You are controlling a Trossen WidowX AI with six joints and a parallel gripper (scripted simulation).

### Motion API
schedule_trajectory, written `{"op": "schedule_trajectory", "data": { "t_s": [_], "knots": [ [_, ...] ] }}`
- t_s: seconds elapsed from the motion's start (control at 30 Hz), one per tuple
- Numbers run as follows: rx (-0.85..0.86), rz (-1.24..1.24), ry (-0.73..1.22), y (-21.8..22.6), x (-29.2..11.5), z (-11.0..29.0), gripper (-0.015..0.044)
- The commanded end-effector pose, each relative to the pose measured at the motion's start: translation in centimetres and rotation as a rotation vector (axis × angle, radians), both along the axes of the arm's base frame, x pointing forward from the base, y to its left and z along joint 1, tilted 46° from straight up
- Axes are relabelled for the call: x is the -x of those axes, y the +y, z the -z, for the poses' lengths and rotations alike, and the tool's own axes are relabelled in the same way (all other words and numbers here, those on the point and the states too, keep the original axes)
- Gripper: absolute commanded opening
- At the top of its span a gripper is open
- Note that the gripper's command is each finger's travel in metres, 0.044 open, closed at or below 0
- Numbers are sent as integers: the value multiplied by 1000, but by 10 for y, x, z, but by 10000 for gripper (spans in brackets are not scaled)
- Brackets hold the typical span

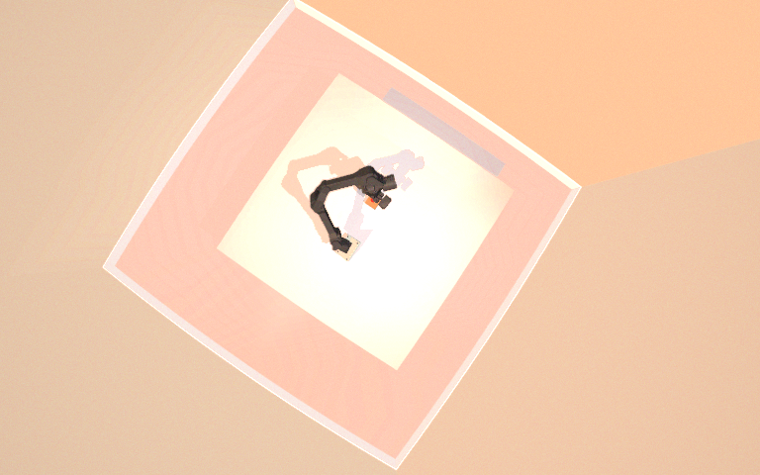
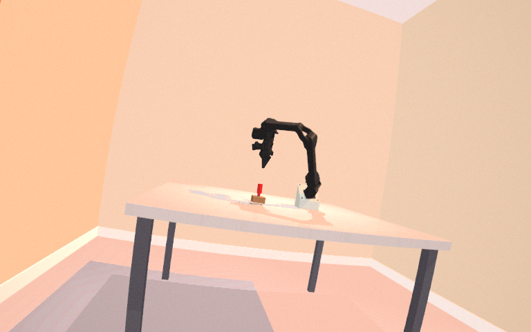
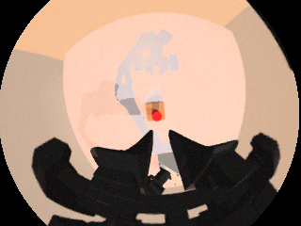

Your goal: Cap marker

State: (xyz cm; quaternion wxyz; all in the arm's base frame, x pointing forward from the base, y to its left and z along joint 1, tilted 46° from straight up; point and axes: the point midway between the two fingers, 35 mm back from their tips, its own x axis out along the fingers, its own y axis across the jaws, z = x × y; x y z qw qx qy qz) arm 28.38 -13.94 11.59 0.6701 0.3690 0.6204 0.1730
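One red cap (image 2: 258,189) sits on the marker, which stands upright in the tan holder block (image 2: 258,199) on the table (image 2: 219,223), left of the arm's white base (image 2: 303,201). Well above it, apart from the cap, the gripper (image 2: 265,163) points down. Its fingers stand partly open and hold nothing.

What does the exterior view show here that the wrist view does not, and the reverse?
Only the exterior view shows the gap in height: the gripper hangs well above the red cap, holding nothing, and the arm's white base and the table's legs appear.

Only the wrist view shows the slight gap between the fingers and the cap from above, centred on the block.

Both show the red cap over the brown holder block on the table.
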Motion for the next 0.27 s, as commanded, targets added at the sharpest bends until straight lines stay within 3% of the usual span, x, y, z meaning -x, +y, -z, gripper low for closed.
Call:
{"op": "schedule_trajectory", "data": {
  "t_s": [0.0, 0.23],
  "knots": [
    [5, -2, -2, -2, 0, -1, 210],
    [5, -2, -2, -2, 0, -1, 394]
  ]
}}
